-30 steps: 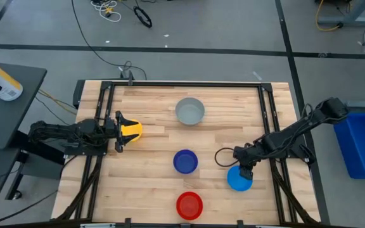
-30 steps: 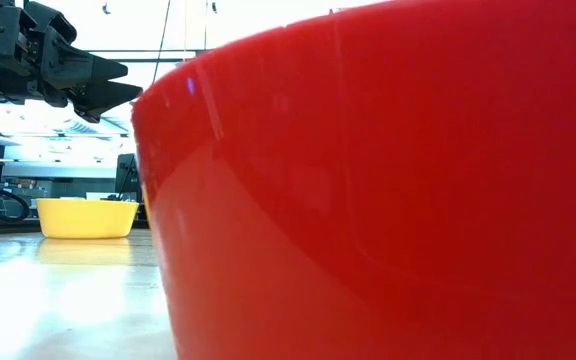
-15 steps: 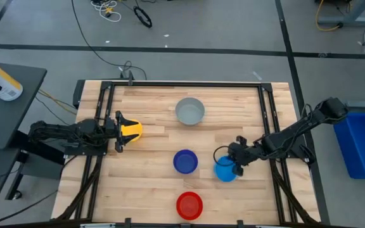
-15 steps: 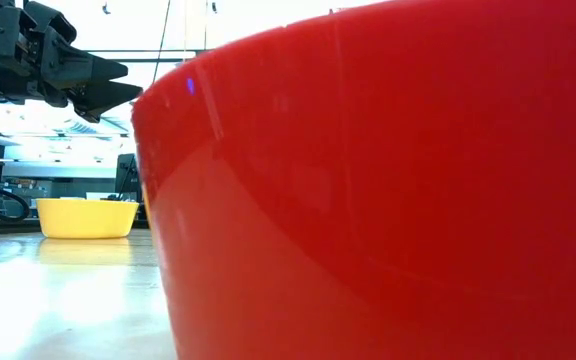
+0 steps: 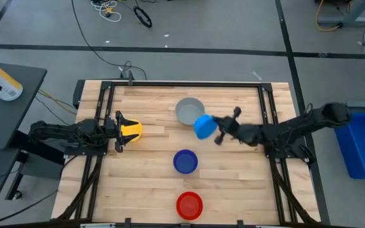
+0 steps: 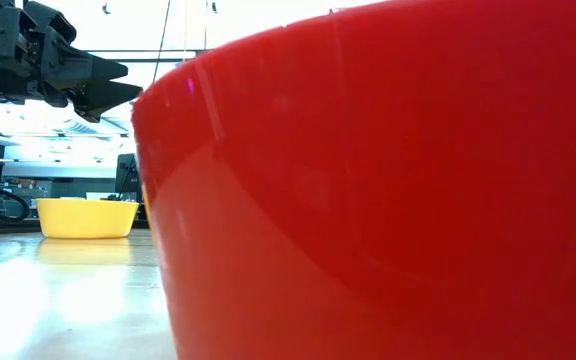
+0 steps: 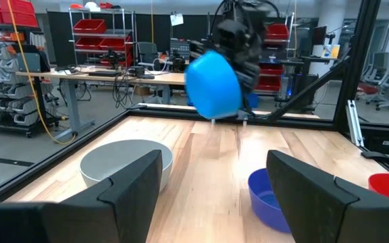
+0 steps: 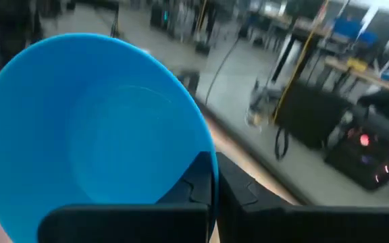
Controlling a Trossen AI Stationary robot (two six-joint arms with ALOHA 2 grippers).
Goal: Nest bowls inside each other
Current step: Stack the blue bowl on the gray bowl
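1. The left gripper (image 5: 120,131) hangs over the yellow bowl (image 5: 130,130) at the table's (image 5: 151,190) 9 o'clock side, jaws spread wide with nothing between them. In the low view the bowl sits upright on the wood, mouth up, below the fingers. Arm and bowl are where they were a second ago.

2. The grey bowl (image 5: 187,111) stands mouth up near 12 o'clock, unmoved.

3. The dark blue bowl (image 5: 185,161) sits mouth up at the table's centre, and the red bowl (image 5: 189,204) at 6 o'clock, filling most of the low view. Neither has shifted.

4. The light blue bowl (image 5: 204,126) is lifted clear of the table, at the grey bowl's 4 o'clock and overlapping its rim from above. It is tipped on its side: in the left wrist view its base faces that camera, and its mouth faces back along the right arm. A second ago it rested flat near 4 o'clock on the table.

5. The right gripper (image 5: 219,129) is clenched on the light blue bowl's rim, one finger (image 8: 201,177) inside the wall. The arm has swung from 4 o'clock toward the grey bowl.
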